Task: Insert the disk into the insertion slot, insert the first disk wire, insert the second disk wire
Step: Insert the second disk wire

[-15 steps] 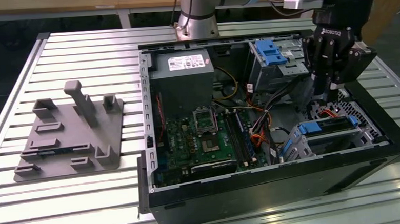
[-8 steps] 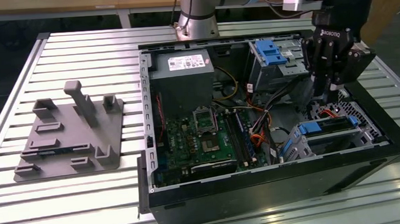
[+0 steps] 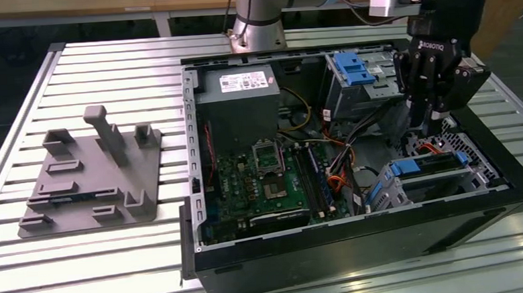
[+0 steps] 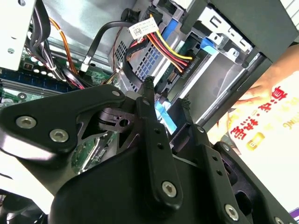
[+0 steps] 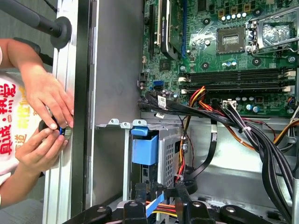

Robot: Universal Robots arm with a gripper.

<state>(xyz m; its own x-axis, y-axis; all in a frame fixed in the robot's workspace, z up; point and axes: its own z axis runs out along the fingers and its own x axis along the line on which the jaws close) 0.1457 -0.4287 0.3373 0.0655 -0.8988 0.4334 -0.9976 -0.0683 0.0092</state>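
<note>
Fingers: the black gripper (image 3: 426,130) reaches down into the open black computer case (image 3: 357,262). Its two thin black fingers (image 4: 148,107) have a flat bright blue wire (image 4: 163,116) between them.
Blue wire: it is a small strip in both wrist views. It does not look plugged into the disk yet.
Other wire: a bunch of red, yellow and black wires (image 4: 163,44) ends in a black plug just past the fingertips. It looks pushed in already.
Disk: the flat silver disk (image 3: 434,166) in its bright blue frame lies inside the low grey metal slot (image 3: 387,188). It sits just under the gripper, at the exterior view's right.
Hands: a person's hands (image 5: 49,105) are busy on the silver slatted worktop (image 3: 105,74), right beside the case wall.
Could go wrong: the blue wire is thin and bendy, so it could slip or turn in the fingers. Then its plug would meet the disk crooked. The fingers could hook the red and yellow bunch and tug it out. The hands are near the arm and could get bumped.
</note>
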